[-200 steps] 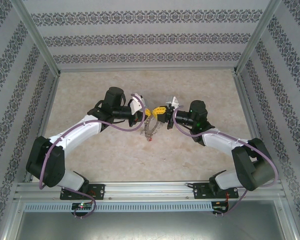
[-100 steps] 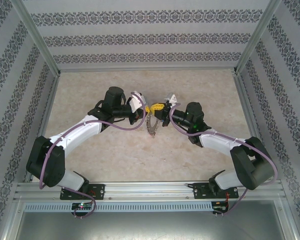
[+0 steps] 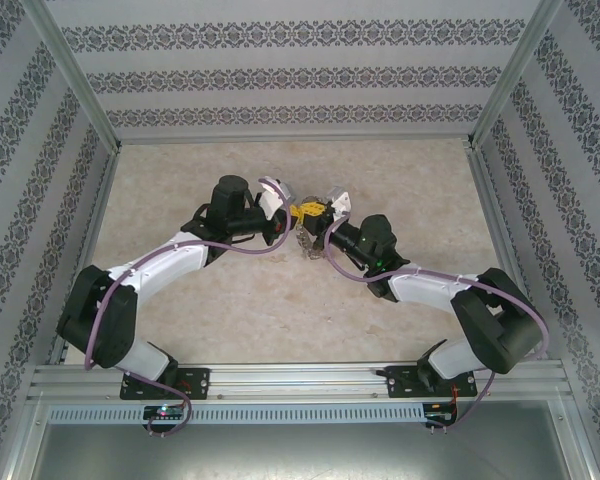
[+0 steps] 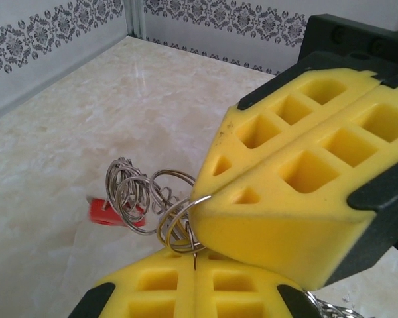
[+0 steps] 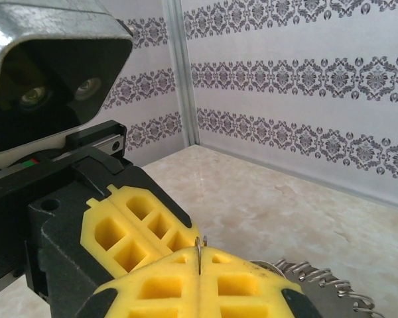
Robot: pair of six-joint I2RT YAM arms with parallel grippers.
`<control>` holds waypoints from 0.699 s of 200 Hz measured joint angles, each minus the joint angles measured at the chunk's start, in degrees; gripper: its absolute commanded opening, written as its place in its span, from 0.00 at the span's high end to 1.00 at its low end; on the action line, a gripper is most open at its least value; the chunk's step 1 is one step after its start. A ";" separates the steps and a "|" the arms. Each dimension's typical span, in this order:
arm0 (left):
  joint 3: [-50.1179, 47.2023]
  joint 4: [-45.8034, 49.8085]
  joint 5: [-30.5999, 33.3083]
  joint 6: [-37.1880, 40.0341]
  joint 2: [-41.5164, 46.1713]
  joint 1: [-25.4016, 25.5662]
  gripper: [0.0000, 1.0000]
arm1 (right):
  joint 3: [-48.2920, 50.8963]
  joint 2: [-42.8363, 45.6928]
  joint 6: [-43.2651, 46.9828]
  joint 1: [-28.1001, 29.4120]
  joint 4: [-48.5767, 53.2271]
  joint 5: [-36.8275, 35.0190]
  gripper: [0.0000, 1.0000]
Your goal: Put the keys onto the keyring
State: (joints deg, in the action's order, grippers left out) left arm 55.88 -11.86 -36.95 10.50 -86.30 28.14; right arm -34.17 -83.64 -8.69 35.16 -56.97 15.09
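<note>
Top external | right gripper (image 3: pixel 322 222) having closed in, now touching tips with left gripper (image 3: pixel 288 215) over worktop (image 3: pixel 280 320) centre | left gripper clenching keyring (image 3: pixel 305 243), which is hanging beneath the tips | right gripper pinching wire loop (image 5: pixel 198 255) | threading judged to be starting; alignment critical.

Two white-and-black robot arms are seen meeting just above the middle of the frame, over a beige marbled table (image 3: pixel 210 300). The yellow-padded left gripper (image 3: pixel 293 216) and right gripper (image 3: pixel 316 213) are set tip to tip, both closed. A grey metal keyring (image 3: pixel 305 243) is hung just below them.
</note>
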 measured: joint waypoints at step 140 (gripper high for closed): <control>-4.02 1.62 -4.24 -5.03 7.54 -1.92 0.63 | 1.84 -0.11 0.46 -3.26 -6.78 15.72 1.00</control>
State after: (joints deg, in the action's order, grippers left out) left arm 51.86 -10.24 -41.19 5.48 -78.76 26.22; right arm -32.34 -83.74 -8.23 31.90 -63.75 30.81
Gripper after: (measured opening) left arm 0.370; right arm 0.065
